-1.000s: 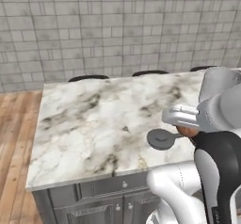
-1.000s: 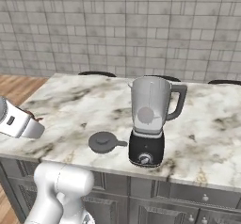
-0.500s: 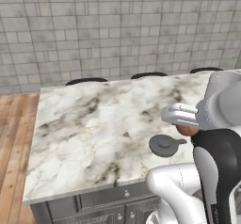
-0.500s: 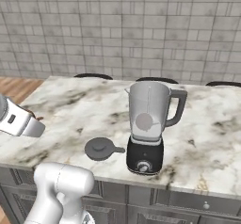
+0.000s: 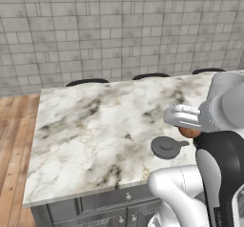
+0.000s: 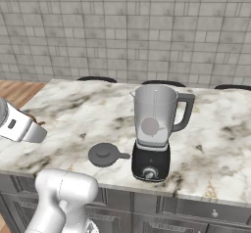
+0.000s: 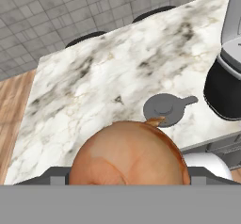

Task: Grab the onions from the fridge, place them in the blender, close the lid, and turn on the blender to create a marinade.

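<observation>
Base rolled closer, gripper [image 5: 187, 127] w/ onion [image 7: 128, 155], lid [image 6: 104, 154] beside blender [image 6: 154, 131]

Both base views look forward and down across the marble counter [image 5: 95, 126], sharing the lid [image 6: 104, 154]; the hand view hovers closer above it.
</observation>
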{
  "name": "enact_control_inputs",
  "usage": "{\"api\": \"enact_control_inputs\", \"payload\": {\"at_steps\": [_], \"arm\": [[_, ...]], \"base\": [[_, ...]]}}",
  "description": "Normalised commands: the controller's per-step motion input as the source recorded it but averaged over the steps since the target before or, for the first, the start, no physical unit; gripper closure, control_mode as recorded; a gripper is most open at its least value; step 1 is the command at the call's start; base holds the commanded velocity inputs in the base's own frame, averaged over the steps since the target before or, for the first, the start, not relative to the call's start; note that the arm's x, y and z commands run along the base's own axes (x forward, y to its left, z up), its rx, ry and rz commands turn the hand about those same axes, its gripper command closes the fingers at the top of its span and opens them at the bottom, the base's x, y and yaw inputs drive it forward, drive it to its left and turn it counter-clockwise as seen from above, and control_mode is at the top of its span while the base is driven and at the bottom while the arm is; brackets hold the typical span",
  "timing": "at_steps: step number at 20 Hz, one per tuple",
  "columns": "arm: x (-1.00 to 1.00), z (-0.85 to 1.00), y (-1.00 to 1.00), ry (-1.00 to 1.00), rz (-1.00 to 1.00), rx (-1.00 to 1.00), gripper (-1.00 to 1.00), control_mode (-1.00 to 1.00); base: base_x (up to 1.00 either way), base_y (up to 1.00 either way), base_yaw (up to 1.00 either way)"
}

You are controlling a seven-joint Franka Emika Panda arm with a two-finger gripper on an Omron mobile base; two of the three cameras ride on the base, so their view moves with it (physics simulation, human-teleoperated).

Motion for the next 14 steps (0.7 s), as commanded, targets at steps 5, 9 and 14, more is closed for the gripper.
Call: {"api": "enact_control_inputs", "payload": {"at_steps": [5, 9, 14], "arm": [[0.12, 0.61, -0.39, -0.24, 0.06, -0.03, 1.00, -1.00], [0.18, 0.95, -0.60, -0.24, 0.15, -0.20, 1.00, -1.00], [0.13, 0.84, -0.69, -0.01, 0.02, -0.21, 1.00, -1.00]], "base": [[0.00, 0.00, 0.00], [0.00, 0.00, 0.00], [0.00, 0.00, 0.00]]}}
